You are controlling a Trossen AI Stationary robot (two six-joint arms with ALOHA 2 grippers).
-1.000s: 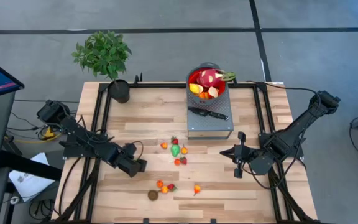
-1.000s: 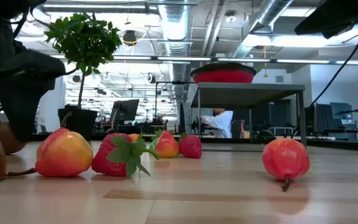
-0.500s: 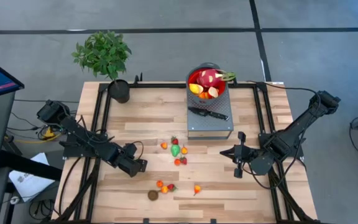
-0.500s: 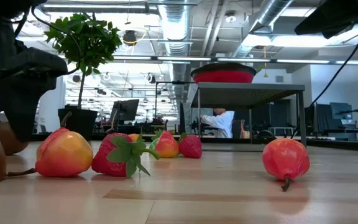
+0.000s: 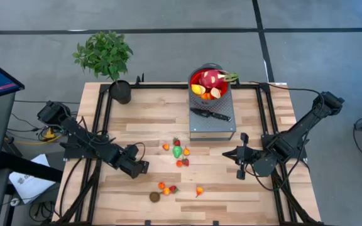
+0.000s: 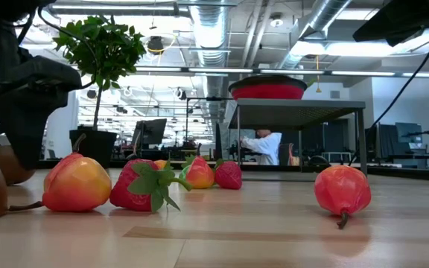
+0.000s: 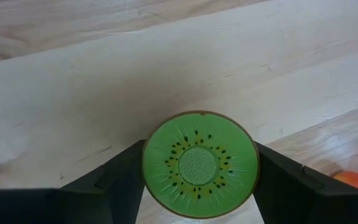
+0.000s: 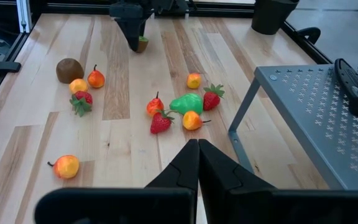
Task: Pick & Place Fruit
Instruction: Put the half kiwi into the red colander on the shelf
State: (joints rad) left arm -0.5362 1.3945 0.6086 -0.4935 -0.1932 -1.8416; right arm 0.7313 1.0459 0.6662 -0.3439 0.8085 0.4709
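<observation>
My left gripper (image 5: 140,168) (image 7: 199,165) is over the table's left-middle, shut on a kiwi half (image 7: 199,165) whose green cut face looks back at the wrist camera. The right wrist view shows that gripper (image 8: 135,40) pointing down with the kiwi half (image 8: 143,43) at its tip. Loose small fruits (image 5: 178,152) (image 8: 178,111) lie mid-table, and more (image 5: 166,188) lie toward the near edge beside a brown kiwi (image 5: 154,196). The dragon fruit (image 5: 211,79) sits in the red bowl (image 5: 195,78). My right gripper (image 5: 230,156) (image 8: 197,149) is shut and waits at the right. My left gripper pinches the kiwi half between its two fingers (image 7: 126,180), one on each side of its round rim (image 7: 149,165). The fingers come from above, pointing down. The half sits low over the wood; whether it rests on the table I cannot tell.
A grey perforated stand (image 5: 212,125) at the table's far middle carries the red bowl and a black-handled knife (image 5: 210,115). A potted plant (image 5: 109,59) stands at the far-left corner. Black rails (image 5: 105,107) run along the table's sides. Bare wood (image 5: 137,129) lies left of the fruits.
</observation>
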